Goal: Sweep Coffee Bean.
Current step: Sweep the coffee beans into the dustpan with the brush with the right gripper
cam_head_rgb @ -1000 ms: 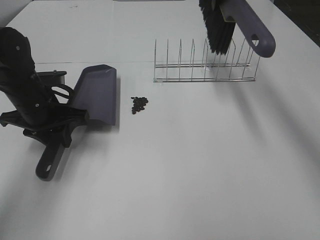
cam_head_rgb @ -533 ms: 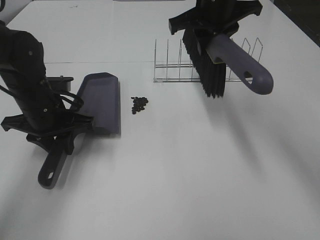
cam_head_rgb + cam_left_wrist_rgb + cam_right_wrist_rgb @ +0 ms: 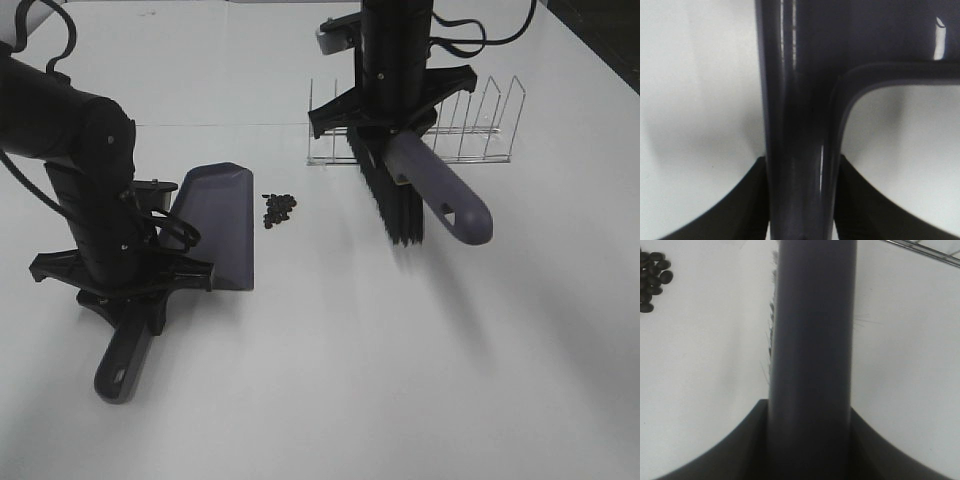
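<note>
Right end effector [image 3: 398, 150], upper centre of the high view: jaws clamped tight round the brush [image 3: 440, 200] handle, bristles hanging down, handle tip angled toward lower right. The right wrist view confirms it, w/ dark fingers pressed to both sides of the handle and no gap showing. Left end effector [image 3: 125, 278], at mid-left: closed round the dustpan [image 3: 215, 225] handle, and the left wrist view shows fingers hugging that handle on both sides.

Coffee beans [image 3: 279, 209]: a tight little cluster on the bench [image 3: 420, 380], left of centre. They sit just beside the pan's front lip w/ a thin strip of bare bench between, so no beans are in the pan yet. The brush sits to the right of the cluster, apart from it, in front of the wire rack [image 3: 480, 130]. The bristle tips hang above the bench, not touching it.

Step in hand, as I read it: line-up. Both tools are gripped, the pan mouth faces the beans, the brush is on the opposite side, and the sweep itself is not begun.

Next move prob. calls for bristles set firmly on the bench right of the cluster, then a short drag leftward toward the pan. The pan lip needs to lie flat and stay put, or beans may slip under the edge. Go gently: these are small and round-ish, and likely to scatter if flicked.
</note>
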Controlling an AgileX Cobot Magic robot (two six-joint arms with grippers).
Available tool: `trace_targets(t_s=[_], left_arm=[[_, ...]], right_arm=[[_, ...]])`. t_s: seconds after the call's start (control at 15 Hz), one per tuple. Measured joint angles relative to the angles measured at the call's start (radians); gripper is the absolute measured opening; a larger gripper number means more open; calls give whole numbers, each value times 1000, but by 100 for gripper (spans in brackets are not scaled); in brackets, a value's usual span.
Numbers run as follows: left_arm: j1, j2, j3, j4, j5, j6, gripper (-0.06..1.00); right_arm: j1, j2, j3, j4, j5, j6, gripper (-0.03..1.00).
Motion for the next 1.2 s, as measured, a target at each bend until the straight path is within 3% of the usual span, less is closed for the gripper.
trace_targets(t_s=[0.33,0.53,0.8,1.2], left_arm=[[0,1,-1,0,2,0,35],[0,2,-1,0,2,0,35],[0,5,-3,0,3,0,35],[0,6,-4,0,3,0,35]], right_arm=[[60,139,-55,-50,-21,23,30],[73,193,-134,-37,-1,5,30],[163,273,-220,-4,37,-11,30],[216,363,-411,201,46,-12,30]])
